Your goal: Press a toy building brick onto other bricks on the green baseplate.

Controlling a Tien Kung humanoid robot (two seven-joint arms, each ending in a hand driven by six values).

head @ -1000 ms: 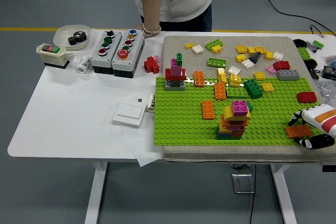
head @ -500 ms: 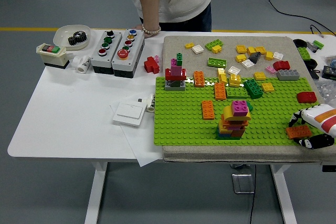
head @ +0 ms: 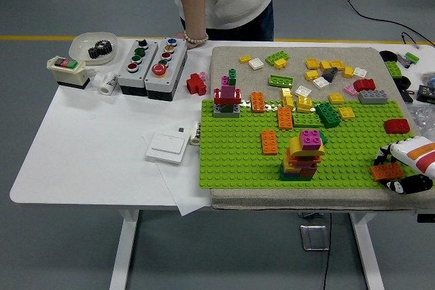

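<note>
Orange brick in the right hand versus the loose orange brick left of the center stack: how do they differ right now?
The orange brick in the right hand sits at the green baseplate right edge, gripped by the right hand; the loose orange brick lies free mid-plate. The held one lies crosswise and slightly tilted, the loose one lengthwise. Both are orange rectangular bricks.

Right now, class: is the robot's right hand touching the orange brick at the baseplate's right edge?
Touching. The head view shows the right hand with fingers closed around the orange brick, above the green baseplate.
</note>
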